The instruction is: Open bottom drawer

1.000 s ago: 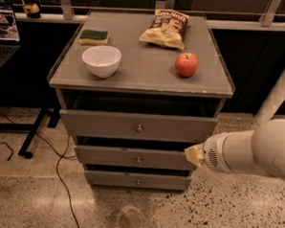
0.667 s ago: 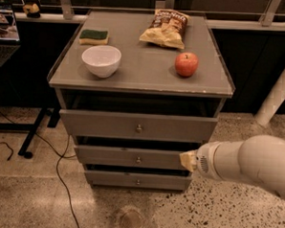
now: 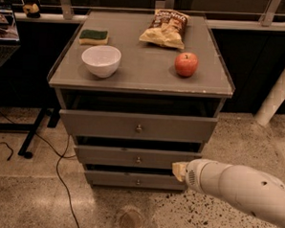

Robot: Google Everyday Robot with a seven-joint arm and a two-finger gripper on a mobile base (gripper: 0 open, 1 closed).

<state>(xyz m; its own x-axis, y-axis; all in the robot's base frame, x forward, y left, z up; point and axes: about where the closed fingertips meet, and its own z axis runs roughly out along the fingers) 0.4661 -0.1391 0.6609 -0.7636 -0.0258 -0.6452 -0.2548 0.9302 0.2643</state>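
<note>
White arm [image 3: 239,188], stretched leftward, tool [image 3: 179,171] low — right of centre

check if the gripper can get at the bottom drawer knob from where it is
Probably yes: the gripper hangs at the right end of the bottom drawer, and nothing stands between it and the knob.

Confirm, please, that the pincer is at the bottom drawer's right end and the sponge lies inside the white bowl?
Not quite: the camera view shows the sponge on the cabinet top behind the white bowl, not inside it. The pincer is at the bottom drawer's right end.
</note>
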